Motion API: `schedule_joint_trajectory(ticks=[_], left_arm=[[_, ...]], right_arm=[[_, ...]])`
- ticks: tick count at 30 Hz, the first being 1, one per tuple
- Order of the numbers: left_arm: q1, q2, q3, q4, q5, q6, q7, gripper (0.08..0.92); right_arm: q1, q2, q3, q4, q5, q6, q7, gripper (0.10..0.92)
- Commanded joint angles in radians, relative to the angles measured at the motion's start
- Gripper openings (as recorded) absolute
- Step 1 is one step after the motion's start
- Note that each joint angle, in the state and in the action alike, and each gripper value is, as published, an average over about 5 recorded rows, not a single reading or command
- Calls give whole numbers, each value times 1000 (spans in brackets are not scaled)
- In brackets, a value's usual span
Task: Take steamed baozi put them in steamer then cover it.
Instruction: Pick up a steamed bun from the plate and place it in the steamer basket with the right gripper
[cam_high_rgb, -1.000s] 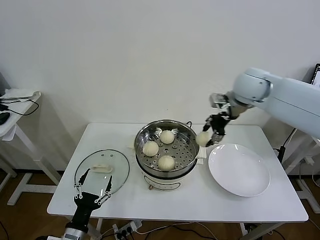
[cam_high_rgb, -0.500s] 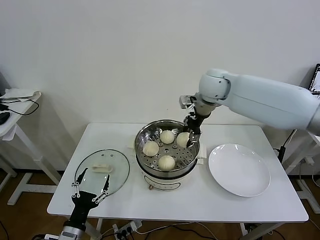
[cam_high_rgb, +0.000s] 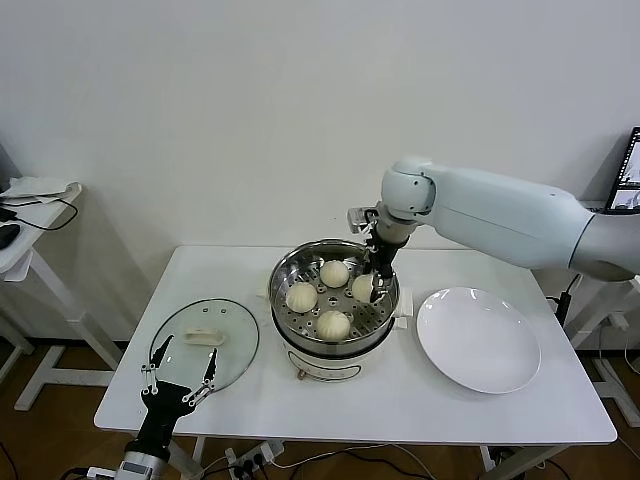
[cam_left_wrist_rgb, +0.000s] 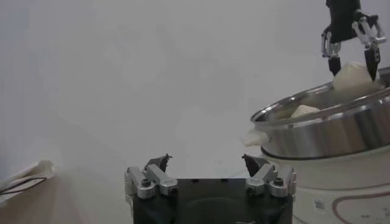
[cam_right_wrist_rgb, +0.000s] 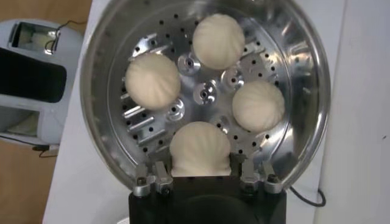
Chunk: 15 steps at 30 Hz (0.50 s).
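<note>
While our left gripper (cam_high_rgb: 180, 383) waits released, our right gripper (cam_high_rgb: 374, 287) grasps a cream-white pleated bun (cam_high_rgb: 364, 287) inside the shiny round steel steamer (cam_high_rgb: 333, 342).

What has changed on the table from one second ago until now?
The right gripper carried the fourth baozi from beside the plate leftward into the steamer, still holding it. Three baozi, the cover and the open left gripper stayed put.

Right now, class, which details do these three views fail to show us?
- Held baozi: underside hidden in right wrist view by the right end effector; contact with the steamer tray unclear.
- Glass lid: near edge hidden in head view by the left end effector.
</note>
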Motion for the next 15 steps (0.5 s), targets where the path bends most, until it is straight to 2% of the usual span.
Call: schedule_joint_trajectory(ticks=[1, 10, 15], left_arm=[[1, 1, -1, -2, -1, -1, 1, 823], [2, -1, -2, -1, -1, -2, 1, 823], [0, -3, 1, -1, -1, -1, 0, 823]], right_arm=[[-28, 20, 0, -26, -30, -1, -1, 628], [-45, 29, 4, -34, -41, 0, -1, 639], [-48, 30, 10, -34, -46, 1, 0, 746]])
